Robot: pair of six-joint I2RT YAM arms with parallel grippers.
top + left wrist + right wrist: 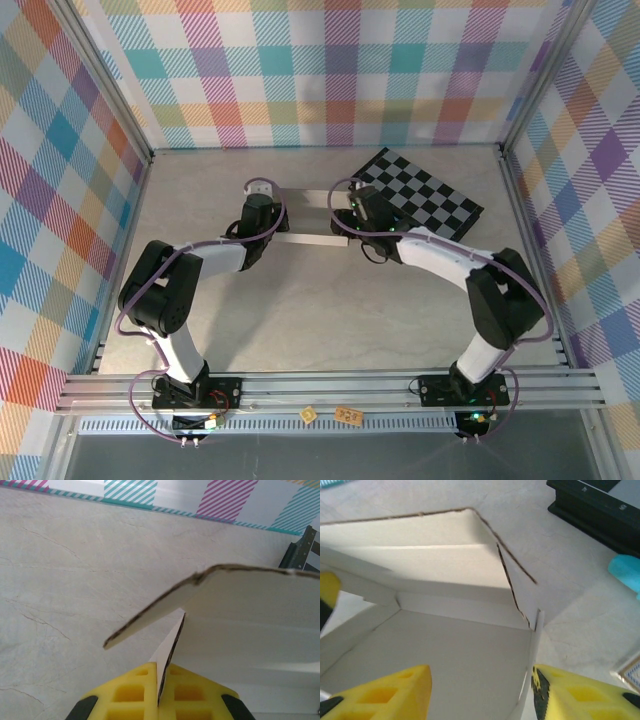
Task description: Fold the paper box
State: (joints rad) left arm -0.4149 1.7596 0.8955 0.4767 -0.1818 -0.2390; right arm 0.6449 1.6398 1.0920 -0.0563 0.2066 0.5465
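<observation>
Heads up on that half-formed white thin-cardboard paper box (305,237): it sits right between your two grippers, one end at each. Your left gripper (160,674) is clamped tight on a thin upright wall, with a loose flap curling up just ahead of its yellow fingers. Your right gripper (481,674) stands partly open and holds nothing. The box floor lies between its jaws and a side wall stands just inside one finger.

I reckon this stuff is featherlight and floppy, creases easily, and will slide on the smooth table unless it's pinned. Take it by a wall edge close to a fold line, not mid-flap. Pinch gently or you'll crush the corners.
</observation>
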